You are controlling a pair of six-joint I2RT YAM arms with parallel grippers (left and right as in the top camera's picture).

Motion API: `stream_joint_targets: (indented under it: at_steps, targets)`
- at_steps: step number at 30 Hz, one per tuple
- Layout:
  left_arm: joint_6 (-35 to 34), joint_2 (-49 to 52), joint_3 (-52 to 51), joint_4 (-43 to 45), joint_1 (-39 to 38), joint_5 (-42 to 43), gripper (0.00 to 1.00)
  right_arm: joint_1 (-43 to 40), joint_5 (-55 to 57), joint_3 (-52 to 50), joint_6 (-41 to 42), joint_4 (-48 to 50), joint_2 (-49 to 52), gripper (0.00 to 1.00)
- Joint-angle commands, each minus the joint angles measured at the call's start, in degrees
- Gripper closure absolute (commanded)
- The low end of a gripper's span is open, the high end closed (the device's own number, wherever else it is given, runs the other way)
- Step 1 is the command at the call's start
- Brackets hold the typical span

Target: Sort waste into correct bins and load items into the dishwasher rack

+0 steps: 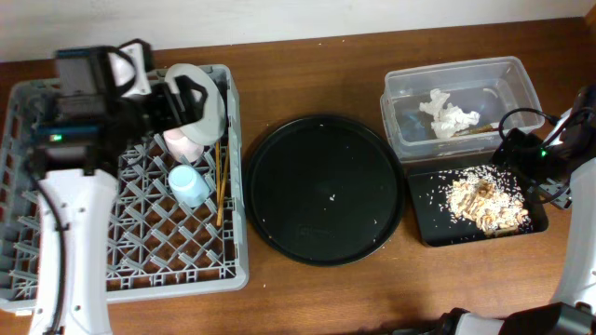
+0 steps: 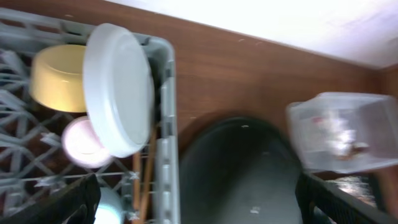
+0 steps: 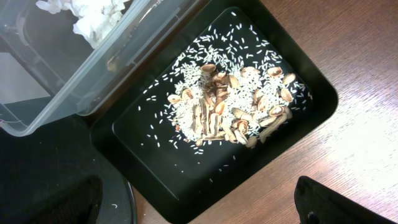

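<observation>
Brown wooden surface [image 1: 317, 290] task was judged done: grey pegged plastic crate [image 1: 140, 270] loaded, waste [image 1: 484, 200] binned; left end effector [image 2: 199, 205] and right end effector [image 3: 199, 205] were spread, empty.

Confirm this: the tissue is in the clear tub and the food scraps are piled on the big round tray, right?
No. The food scraps lie in the flat rectangular black tray, not the big round tray, as the right wrist view shows. The tissue is in the clear tub.

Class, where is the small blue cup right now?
In the overhead view, the blue cup sits inside the dishwasher rack on the left side, just below the pink cup and left of the chopsticks.
</observation>
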Motion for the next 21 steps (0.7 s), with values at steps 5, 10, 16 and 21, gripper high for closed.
stream_joint_targets:
  at_steps: [5, 10, 16, 21]
  targets:
    - [2.27, -0.26, -0.33, -0.09, -5.92, -10.64, 0.01, -0.15, 0.09, 0.52, 0.33, -0.04, -0.09, 0.01]
    - [2.27, -0.26, -0.33, -0.09, -5.92, -10.62, 0.01, 5.77, 0.09, 0.44, 0.33, 0.13, -2.56, 0.01]
    - [2.27, -0.26, -0.33, -0.09, -5.92, -10.62, 0.01, 32.83, 0.07, 0.42, 0.33, 0.15, -21.00, 0.01]
    - [2.27, -0.26, -0.33, -0.09, -5.92, -10.62, 0.01, 38.16, 12.11, -2.82, -0.39, 6.86, -40.65, 0.01]
